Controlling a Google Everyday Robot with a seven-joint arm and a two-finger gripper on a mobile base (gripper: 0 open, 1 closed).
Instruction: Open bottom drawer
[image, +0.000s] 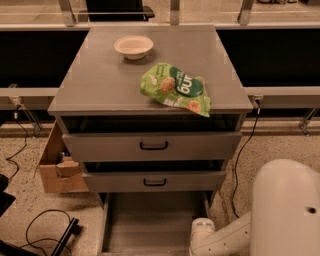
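The grey cabinet has three drawers. The bottom drawer (150, 225) stands pulled far out toward me, with its open grey inside showing below the middle drawer front (155, 181). Its front panel and black handle are cut off by the lower edge of the view. The top drawer front (152, 145) sits slightly out as well. My white arm (222, 236) reaches in from the lower right, and its rounded end lies by the drawer's right side. My gripper is out of view below the frame's lower edge.
A white bowl (133, 46) and a green snack bag (176, 89) lie on the cabinet top (100, 85). A cardboard box (57, 167) stands on the floor at the left. Black cables (45, 227) run over the floor at the lower left. My arm's large white housing (285, 210) fills the lower right.
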